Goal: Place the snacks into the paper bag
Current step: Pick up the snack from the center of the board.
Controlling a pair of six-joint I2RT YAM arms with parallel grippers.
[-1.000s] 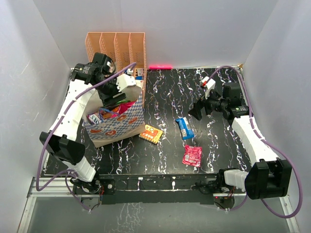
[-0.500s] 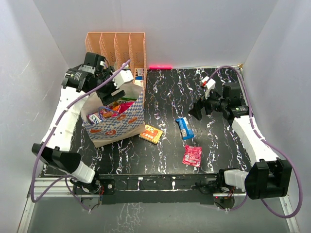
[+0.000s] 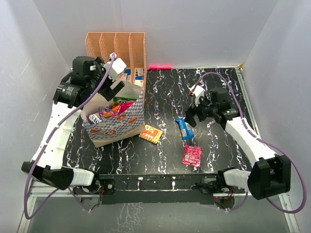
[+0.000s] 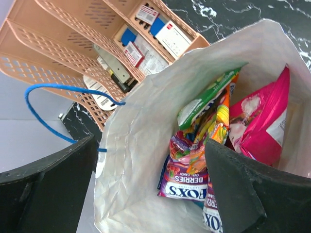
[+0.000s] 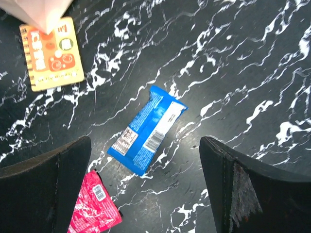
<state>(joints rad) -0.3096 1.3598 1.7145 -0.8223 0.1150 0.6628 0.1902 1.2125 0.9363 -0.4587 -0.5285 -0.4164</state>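
The paper bag (image 3: 115, 127) stands at the left of the table with several snack packets inside; in the left wrist view its white inside (image 4: 141, 145) holds purple, green-yellow and pink packets (image 4: 189, 170). My left gripper (image 3: 118, 82) is open and empty above the bag's far rim. Three things lie on the table: an orange notebook (image 3: 151, 133), a blue packet (image 3: 184, 128) and a magenta packet (image 3: 192, 156). My right gripper (image 3: 193, 114) is open and empty, hovering just above and right of the blue packet (image 5: 146, 130). The orange notebook (image 5: 51, 54) and the magenta packet (image 5: 92, 211) also show in the right wrist view.
A peach perforated file rack (image 3: 116, 48) with small boxes stands behind the bag. A blue bag handle (image 4: 53, 104) loops beside the rack. White walls close in the black marbled table (image 3: 214, 87) at the left, back and right.
My left arm has drawn back and to the left, up away from the bag's opening. My right gripper has moved left and nearer, down towards the blue packet.
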